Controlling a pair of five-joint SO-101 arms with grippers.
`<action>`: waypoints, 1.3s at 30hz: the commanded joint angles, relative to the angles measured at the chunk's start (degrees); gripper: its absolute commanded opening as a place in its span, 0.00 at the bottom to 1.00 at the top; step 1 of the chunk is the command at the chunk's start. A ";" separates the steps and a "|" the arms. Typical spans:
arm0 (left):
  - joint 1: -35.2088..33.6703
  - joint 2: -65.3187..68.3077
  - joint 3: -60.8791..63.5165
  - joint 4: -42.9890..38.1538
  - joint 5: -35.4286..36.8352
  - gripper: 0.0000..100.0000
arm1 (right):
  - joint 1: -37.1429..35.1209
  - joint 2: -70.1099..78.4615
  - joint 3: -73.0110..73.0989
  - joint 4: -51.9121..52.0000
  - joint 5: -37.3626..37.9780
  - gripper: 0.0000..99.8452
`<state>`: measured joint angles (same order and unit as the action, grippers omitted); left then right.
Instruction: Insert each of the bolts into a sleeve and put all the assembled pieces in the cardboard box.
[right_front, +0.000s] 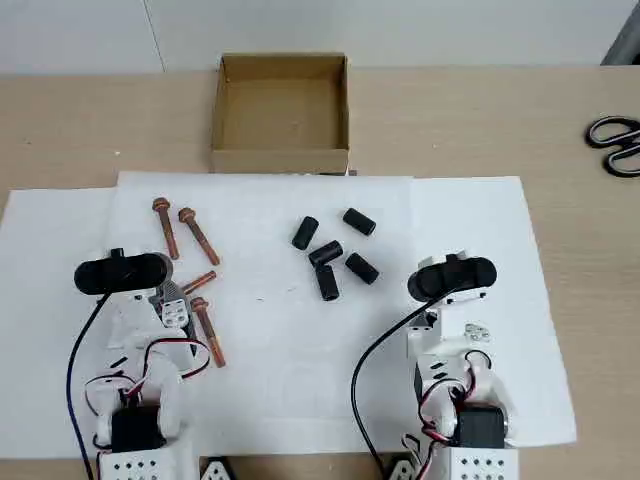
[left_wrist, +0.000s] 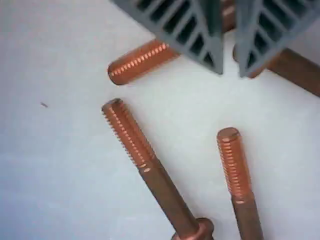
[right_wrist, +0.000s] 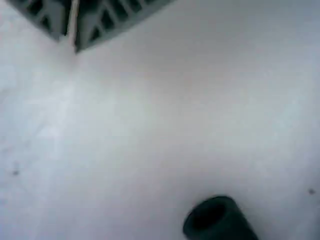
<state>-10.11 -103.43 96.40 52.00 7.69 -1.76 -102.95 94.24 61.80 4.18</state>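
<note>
Several copper bolts (right_front: 198, 235) lie on the left of the white paper, and several black sleeves (right_front: 325, 253) lie loose in a cluster at its middle. The empty cardboard box (right_front: 283, 150) stands at the far edge of the paper. My left gripper (left_wrist: 231, 72) hangs slightly open just above the bolts, with one bolt (left_wrist: 142, 59) running under its fingers (left_wrist: 200, 30) and two more bolts (left_wrist: 150, 167) beyond them. My right gripper (right_wrist: 72, 42) is shut over bare paper, holding nothing, and one sleeve (right_wrist: 217, 220) lies a short way off. In the high view the left arm (right_front: 125, 272) sits beside the bolts and the right arm (right_front: 452, 278) to the right of the sleeves.
The white paper (right_front: 280, 370) covers most of the wooden table in front of both arms. Scissors (right_front: 615, 145) lie at the far right of the table, off the paper. Bare paper stretches between the bolts and the sleeves.
</note>
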 joint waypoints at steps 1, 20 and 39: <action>-0.26 -0.62 -0.40 0.18 -0.18 0.01 | -0.31 -1.01 -0.26 -1.19 0.18 0.00; 5.80 -0.62 -0.40 0.09 -0.53 0.01 | -0.31 -1.01 -0.18 -1.10 0.26 0.00; 5.36 9.23 -21.23 16.97 1.76 0.07 | -0.40 2.07 -11.43 -0.66 -0.09 0.00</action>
<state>-3.16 -99.74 81.54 67.03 7.78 -1.67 -102.42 88.35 61.80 4.18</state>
